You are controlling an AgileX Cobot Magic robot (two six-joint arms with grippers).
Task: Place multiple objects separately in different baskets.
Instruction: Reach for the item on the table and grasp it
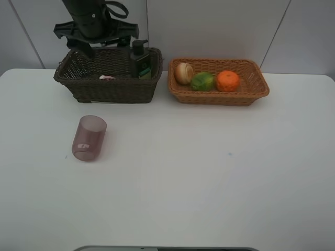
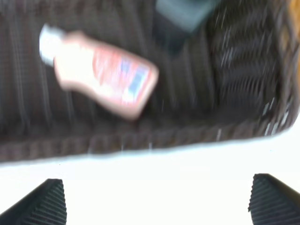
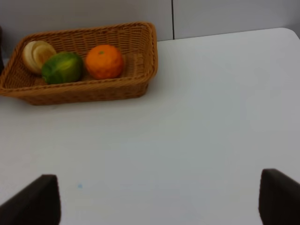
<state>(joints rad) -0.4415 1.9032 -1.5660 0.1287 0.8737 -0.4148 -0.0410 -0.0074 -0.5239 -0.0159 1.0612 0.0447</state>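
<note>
The dark brown basket (image 1: 104, 90) stands at the back left. Inside it a small pink bottle (image 2: 101, 75) lies on its side, and a dark green pump bottle (image 1: 140, 60) stands upright in the right corner. My left gripper (image 2: 159, 201) hangs open and empty above this basket's rim, well clear of the pink bottle. The light tan basket (image 1: 256, 89) at the back right holds a tan bun-like item (image 1: 183, 72), a green fruit (image 1: 202, 81) and an orange (image 1: 227, 80). A translucent purple cup (image 1: 89, 137) lies on the table in front of the dark basket. My right gripper (image 3: 157, 199) is open over bare table.
The white table (image 1: 209, 172) stretches in front of both baskets. My left arm (image 1: 94, 23) rises behind the dark basket against the grey wall. The two baskets stand side by side with a narrow gap between them.
</note>
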